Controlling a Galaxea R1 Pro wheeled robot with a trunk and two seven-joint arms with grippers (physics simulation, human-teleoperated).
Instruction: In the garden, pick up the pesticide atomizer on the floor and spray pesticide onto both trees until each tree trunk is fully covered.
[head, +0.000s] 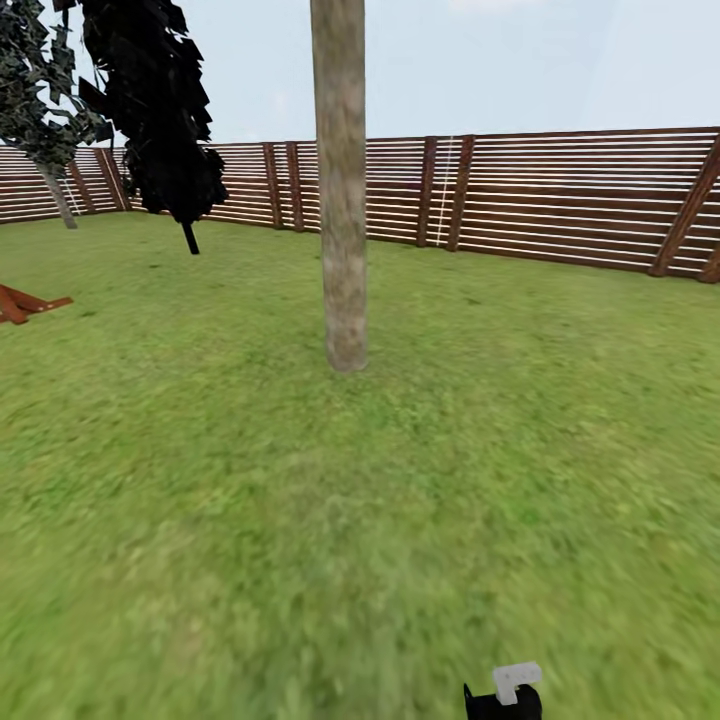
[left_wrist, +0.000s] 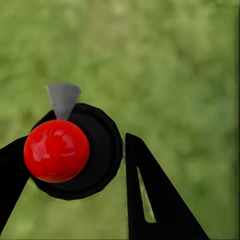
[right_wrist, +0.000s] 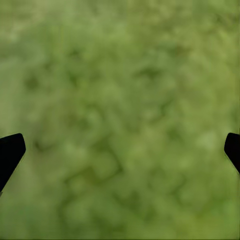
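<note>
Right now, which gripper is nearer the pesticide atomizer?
Left. The left gripper has its fingers either side of the red-topped pesticide atomizer. The right gripper is open over bare lawn.

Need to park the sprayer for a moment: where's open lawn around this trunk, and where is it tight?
Open grass spreads from the tree trunk toward the camera and right toward the fence. The far left is busier: a dark conifer, a reddish wooden piece. The left gripper holds the atomizer; the right gripper hangs open over bare grass.
</note>
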